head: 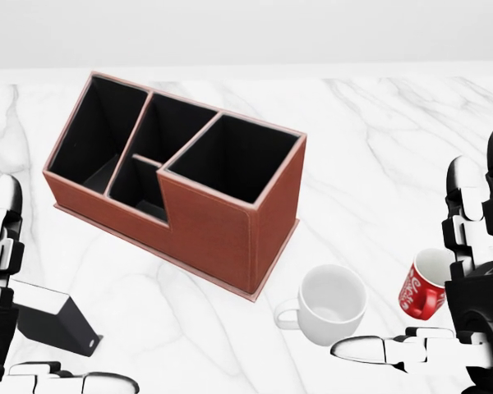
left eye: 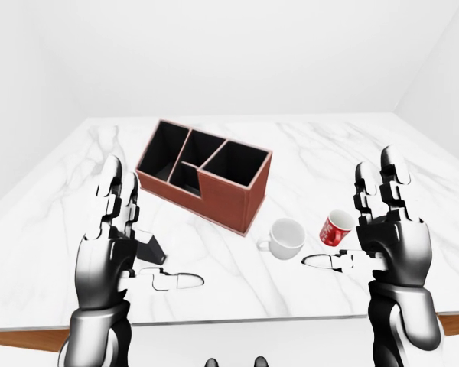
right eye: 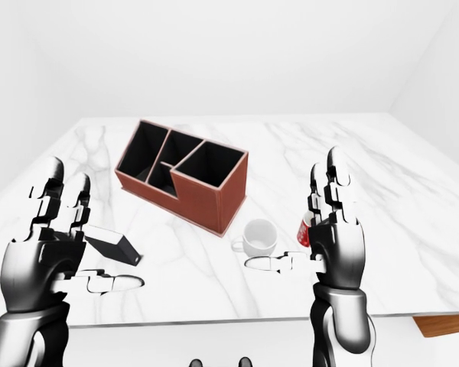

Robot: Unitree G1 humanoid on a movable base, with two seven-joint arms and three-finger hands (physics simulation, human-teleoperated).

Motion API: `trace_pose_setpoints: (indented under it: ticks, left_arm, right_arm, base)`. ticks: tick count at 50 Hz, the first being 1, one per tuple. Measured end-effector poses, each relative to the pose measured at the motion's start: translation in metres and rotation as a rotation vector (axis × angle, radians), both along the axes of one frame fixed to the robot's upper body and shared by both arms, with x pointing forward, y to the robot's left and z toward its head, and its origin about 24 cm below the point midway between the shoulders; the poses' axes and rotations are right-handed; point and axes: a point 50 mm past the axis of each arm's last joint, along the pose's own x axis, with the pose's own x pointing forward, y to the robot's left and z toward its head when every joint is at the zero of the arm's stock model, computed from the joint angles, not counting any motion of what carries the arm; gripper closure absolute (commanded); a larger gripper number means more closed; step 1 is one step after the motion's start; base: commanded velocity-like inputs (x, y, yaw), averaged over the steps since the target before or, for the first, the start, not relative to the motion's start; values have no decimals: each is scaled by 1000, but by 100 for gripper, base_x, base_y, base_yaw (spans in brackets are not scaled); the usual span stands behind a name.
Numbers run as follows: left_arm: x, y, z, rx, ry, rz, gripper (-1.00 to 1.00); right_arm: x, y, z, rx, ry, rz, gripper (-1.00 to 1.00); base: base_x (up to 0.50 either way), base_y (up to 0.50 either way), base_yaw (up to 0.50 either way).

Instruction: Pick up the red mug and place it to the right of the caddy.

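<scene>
Two hands are raised over the near edge of the marble worktop (left eye: 214,306), and neither holds anything: the right hand (left eye: 390,233) stands with its fingers (left eye: 390,180) straight up and its thumb stretched out toward the left, and the left hand (left eye: 111,245) mirrors it, fingers spread and empty. The red mug (left eye: 334,228) stands upright on the worktop, just left of the right hand in the left-eye view and to the right of a white mug (left eye: 284,238), which itself sits just off the near right corner of the brown caddy (left eye: 206,174). A small black box (head: 53,320) lies near the left hand, well apart from the task. The step in hand, as I judge it, is the reach for the red mug, and the right hand is the natural one for it. To do it well, the hand should come down and across from the right, with the thumb on the near side and the fingers on the far side of the cup wall, closing around the body, not the rim. The white mug stands close on the left, so the thumb wants to stay clear of it. Since the red mug is already right of the caddy, with the white one between, the placing is likely a short carry.
</scene>
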Motion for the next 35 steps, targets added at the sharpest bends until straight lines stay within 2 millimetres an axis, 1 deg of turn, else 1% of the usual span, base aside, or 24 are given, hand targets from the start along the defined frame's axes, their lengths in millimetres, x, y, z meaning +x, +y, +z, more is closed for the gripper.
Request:
trace_pose_setpoints:
  ticks: [22,35]
  left_arm:
    - [-2,0,3,3,-15,-1,-100]
    - [-3,0,4,5,-20,-1,-100]
  right_arm:
    - [1,0,-2,-1,8,2,-100]
    - [0,1,-1,-3,7,0,-100]
  base:
    - [42,0,0]
    - [30,0,0]
